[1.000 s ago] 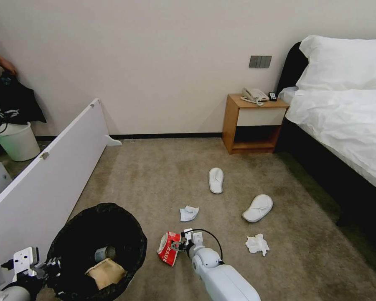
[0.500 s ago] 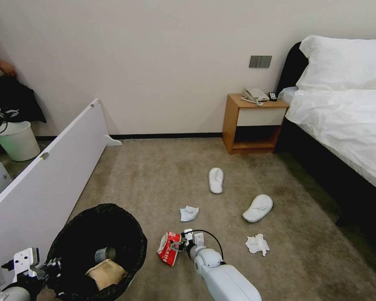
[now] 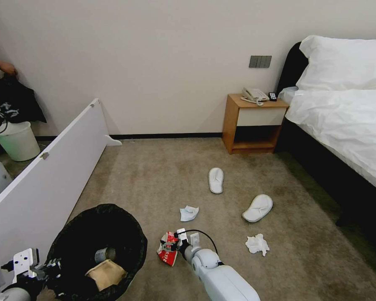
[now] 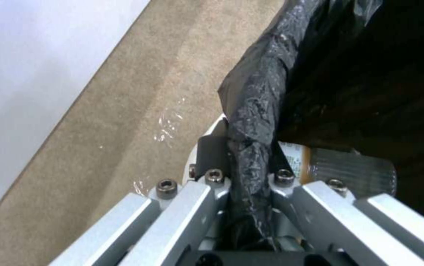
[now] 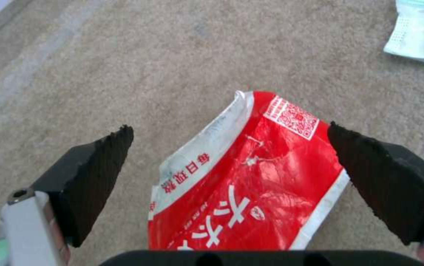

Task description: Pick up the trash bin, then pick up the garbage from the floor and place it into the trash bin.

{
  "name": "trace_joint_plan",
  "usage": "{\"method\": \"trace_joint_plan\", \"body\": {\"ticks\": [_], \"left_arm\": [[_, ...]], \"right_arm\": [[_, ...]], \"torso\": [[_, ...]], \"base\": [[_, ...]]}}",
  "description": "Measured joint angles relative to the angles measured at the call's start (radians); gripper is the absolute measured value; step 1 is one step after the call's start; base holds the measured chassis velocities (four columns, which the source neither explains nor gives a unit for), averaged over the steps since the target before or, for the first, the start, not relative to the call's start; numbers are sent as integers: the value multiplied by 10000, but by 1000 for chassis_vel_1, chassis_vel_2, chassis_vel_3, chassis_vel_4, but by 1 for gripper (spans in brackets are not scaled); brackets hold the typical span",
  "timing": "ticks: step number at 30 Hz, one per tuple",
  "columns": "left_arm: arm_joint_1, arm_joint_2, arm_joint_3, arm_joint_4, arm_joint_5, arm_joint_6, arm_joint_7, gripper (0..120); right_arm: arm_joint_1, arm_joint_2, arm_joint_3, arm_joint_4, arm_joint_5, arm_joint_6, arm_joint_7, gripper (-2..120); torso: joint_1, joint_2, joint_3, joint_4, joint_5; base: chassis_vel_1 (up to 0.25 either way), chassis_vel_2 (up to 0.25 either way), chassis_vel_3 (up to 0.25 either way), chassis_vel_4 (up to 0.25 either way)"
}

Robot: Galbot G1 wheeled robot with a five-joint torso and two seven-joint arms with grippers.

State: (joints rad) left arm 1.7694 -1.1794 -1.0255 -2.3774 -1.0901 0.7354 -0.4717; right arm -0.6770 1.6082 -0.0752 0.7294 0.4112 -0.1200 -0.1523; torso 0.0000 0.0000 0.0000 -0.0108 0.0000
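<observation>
**Kid:** Where was the wrapper (image 5: 251, 173) when you reached for it?

**Me:** It lay flat on the carpet (image 3: 163, 179), right under my right gripper (image 3: 168, 245). My two black fingers (image 5: 98, 177) were spread wide apart, and the wrapper sat in the gap between them. One finger was beside its white edge and the other was close to its red edge. I was not pinching it yet.

**Kid:** Which way did it point?

**Me:** Its long side ran from near me to far from me, leaning a little to one side. My fingers stood on either side of its short way, so I think a squeeze would have closed across the narrow part. That looked like the easy way to grab it.

**Kid:** Which arm was closer?

**Me:** The right one, by a lot. My left gripper (image 3: 46, 267) was busy. It was clenched tight on the rim of the trash bin (image 3: 125, 225), with the crinkly black bag (image 4: 251, 122) pinched between its fingers.

**Kid:** Where was the bin?

**Me:** Near me on the left, just beside the wrapper. Its mouth was open, and a brown scrap (image 3: 106, 272) lay inside.

**Kid:** What else was on the floor?

**Me:** A face mask lay a bit farther off, and a tissue (image 3: 257, 244) was off to the right. Two slippers (image 3: 216, 180) lay farther away.
</observation>
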Motion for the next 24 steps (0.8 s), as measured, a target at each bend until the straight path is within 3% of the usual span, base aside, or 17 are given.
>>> {"method": "trace_joint_plan", "body": {"ticks": [24], "left_arm": [[-128,-173,190,18,170,0,-28,2]], "right_arm": [[378,-1,-153,-794,279,-603,-271,100]], "torso": [[0,0,0,0,0]], "base": [[0,0,0,0]]}}
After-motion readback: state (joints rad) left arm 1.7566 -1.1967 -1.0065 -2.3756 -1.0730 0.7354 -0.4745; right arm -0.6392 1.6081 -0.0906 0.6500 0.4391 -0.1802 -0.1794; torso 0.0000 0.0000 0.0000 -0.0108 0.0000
